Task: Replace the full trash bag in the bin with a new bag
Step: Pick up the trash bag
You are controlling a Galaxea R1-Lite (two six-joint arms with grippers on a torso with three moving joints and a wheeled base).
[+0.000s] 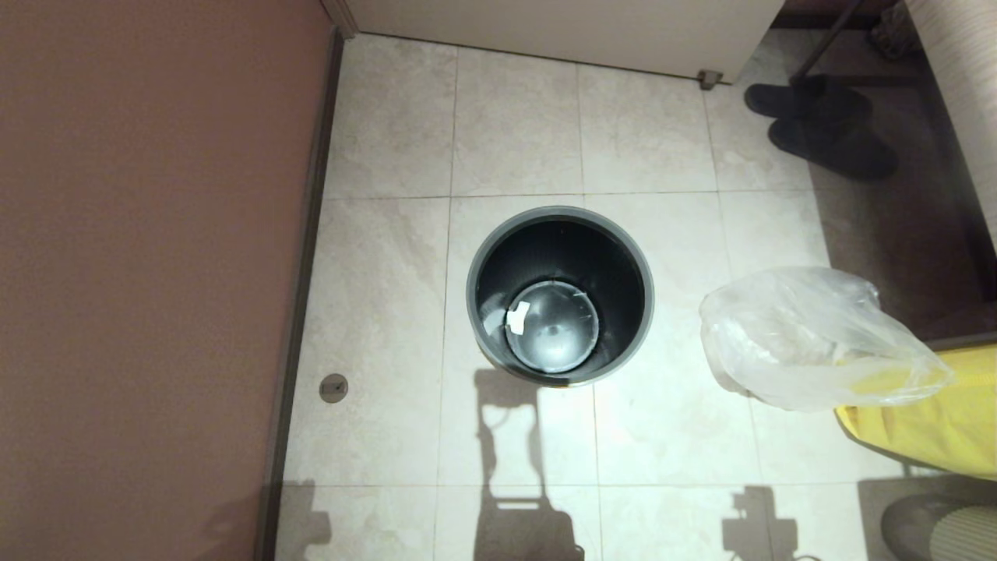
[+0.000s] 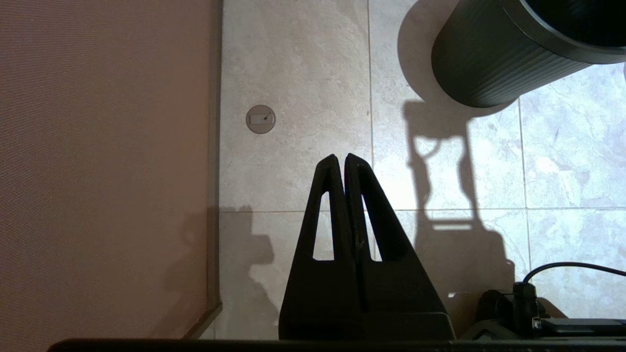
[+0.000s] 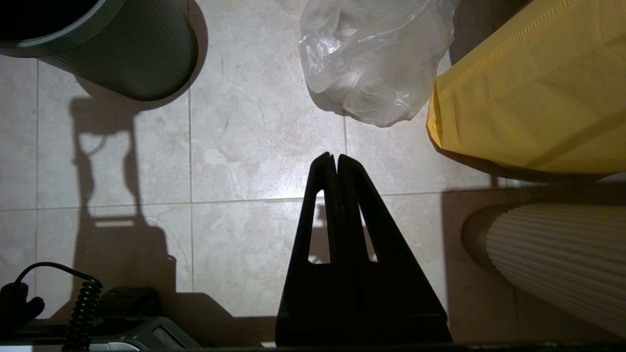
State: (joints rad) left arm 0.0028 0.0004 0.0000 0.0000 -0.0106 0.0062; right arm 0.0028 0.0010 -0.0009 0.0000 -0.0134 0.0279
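Fingers on both grippers are pressing together, holding nothing: left gripper (image 2: 341,157) hanging over bare tile near the wall, right gripper (image 3: 332,157) hovering just short of the new bag (image 1: 802,339). Bin (image 1: 559,294) is standing unlined, well apart from it. Bag is lying crumpled against a yellow bag (image 1: 927,413); likely light, limp, slippery, so pinching a raised fold looks best.

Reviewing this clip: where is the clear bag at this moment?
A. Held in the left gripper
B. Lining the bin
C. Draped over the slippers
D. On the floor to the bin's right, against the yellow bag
D: the clear bag lies on the floor right of the bin, touching the yellow bag; the bin's ribbed wall is bare, and both grippers, left and right, are shut on nothing.
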